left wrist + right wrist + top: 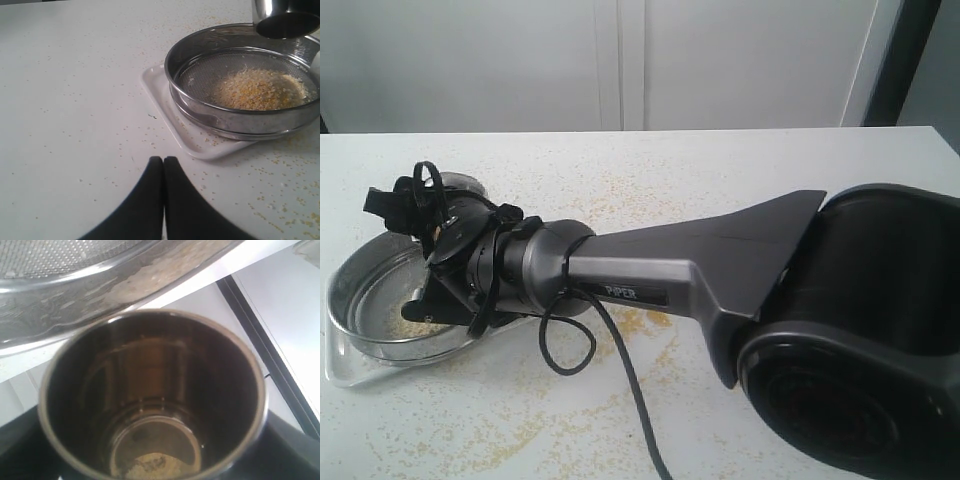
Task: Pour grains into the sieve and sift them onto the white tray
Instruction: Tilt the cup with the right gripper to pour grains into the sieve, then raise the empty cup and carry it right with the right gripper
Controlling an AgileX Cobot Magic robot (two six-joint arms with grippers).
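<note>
My right gripper [420, 250] clamps small shiny steel cup [285, 17], tipped above wide round steel mesh sieve [240, 120] holding yellow-beige grains [255, 90]; sieve on white rectangular tray [165, 100]. My left gripper [163, 159] closed.

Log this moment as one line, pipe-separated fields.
stage: pouring nearly done | right pincer: holds steel cup tipped over sieve | grains: heaped in sieve | sieve: on white tray | left pincer: shut, empty

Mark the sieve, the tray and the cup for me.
sieve [235, 125], left wrist view, front outer wall.
tray [200, 144], left wrist view, bare near corner.
cup [150, 375], right wrist view, inner wall.
</note>
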